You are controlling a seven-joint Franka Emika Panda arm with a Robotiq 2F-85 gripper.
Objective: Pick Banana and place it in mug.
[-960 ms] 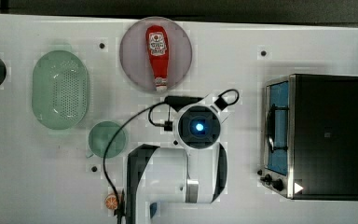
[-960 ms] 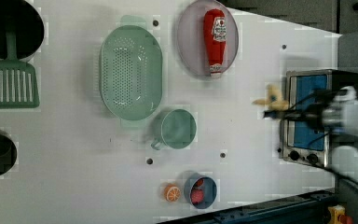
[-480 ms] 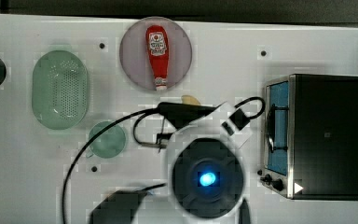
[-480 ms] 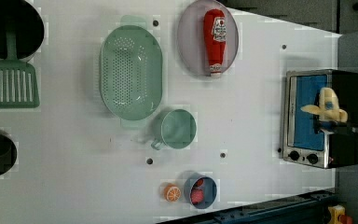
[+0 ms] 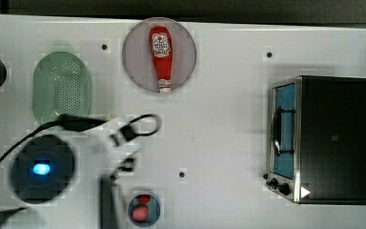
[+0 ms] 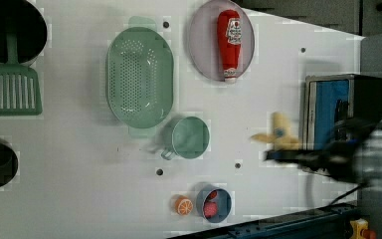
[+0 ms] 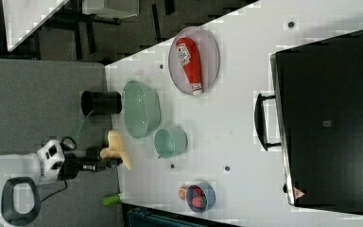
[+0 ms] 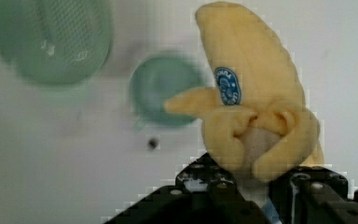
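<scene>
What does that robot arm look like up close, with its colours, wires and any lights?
The arm has glossy white rounded shells with black joints. A black cable loops beside the wrist. A round dark cap glows with a blue light. The end effector is black, angular metal with small screws.

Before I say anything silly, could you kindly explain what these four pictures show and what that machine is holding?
It is one robot arm working over a white table. Three fixed cameras look at the scene from different sides; the fourth sits on the arm's wrist. The gripper is closed on a soft yellow banana, held above the table. Its goal is the teal mug, which stands beside a green strainer. Also on the table: a ketchup bottle on a plate, a toaster oven, a blue bowl and an orange slice.
</scene>
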